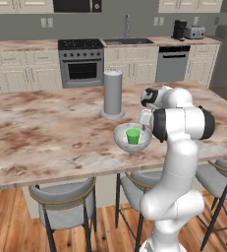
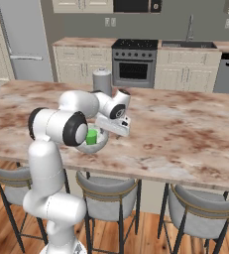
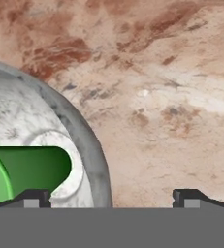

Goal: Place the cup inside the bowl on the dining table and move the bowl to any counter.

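One cup (image 1: pixel 132 136), one bowl (image 1: pixel 132 137), one tall grey cylinder (image 1: pixel 112 93), one arm. The cup stands upright inside the bowl, and the bowl sits on the table (image 1: pixel 46 133) near its front edge, just in front of the cylinder. At least three grey stools (image 1: pixel 66 204) are tucked under the table on the bowl's side.

The table top is beige marble with brown veins; the floor below is wood planks. Behind the bowl, across the room, a wall counter (image 1: pixel 21 45) runs over cream cabinets, with a black stove (image 1: pixel 81 61), a sink and a dishwasher.

The gripper (image 3: pixel 112 196) hangs just over the bowl's rim, jaws spread wide, holding nothing: one fingertip (image 3: pixel 33 197) over the bowl by the cup, the other over bare marble outside the rim. That straddle shows in the hand view; in the base views the fingertips look small. The right base view adds a steel fridge (image 2: pixel 24 42) left of the bowl.
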Controlling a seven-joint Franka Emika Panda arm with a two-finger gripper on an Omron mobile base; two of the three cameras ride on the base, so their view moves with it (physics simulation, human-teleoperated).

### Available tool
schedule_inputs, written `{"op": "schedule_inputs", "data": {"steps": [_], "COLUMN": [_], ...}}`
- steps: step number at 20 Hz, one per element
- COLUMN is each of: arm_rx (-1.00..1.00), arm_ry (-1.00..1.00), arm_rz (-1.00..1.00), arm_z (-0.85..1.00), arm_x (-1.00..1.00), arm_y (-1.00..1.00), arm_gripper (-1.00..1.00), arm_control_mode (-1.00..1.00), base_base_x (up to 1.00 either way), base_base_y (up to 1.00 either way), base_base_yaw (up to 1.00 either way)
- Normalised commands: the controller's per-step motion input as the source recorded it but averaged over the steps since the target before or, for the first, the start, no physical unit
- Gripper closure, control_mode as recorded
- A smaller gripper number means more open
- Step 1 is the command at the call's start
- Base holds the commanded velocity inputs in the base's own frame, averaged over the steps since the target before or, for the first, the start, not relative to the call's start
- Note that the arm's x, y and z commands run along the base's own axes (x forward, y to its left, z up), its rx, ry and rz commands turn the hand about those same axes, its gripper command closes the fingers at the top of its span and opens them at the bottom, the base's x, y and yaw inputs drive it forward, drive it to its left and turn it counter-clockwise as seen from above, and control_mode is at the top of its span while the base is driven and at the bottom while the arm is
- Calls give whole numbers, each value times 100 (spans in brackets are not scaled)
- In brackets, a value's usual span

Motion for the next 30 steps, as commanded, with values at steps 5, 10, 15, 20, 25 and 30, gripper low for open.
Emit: {"op": "schedule_inputs", "data": {"steps": [5, 10, 15, 20, 25, 30], "arm_rx": [0, 0, 0, 0, 0, 0], "arm_ry": [3, 2, 2, 3, 5, 0], "arm_rz": [0, 0, 0, 0, 0, 0], "arm_z": [-7, -11, -14, -10, -2, 0], "arm_x": [0, 0, 0, 0, 0, 0], "arm_y": [0, 0, 0, 0, 1, 0], "arm_gripper": [-100, -100, -100, -100, -100, -100], "arm_control_mode": [-100, -100, -100, -100, -100, -100], "base_base_x": [0, 0, 0, 0, 0, 0], "base_base_y": [0, 0, 0, 0, 0, 0], "base_base_yaw": [0, 0, 0, 0, 0, 0]}}
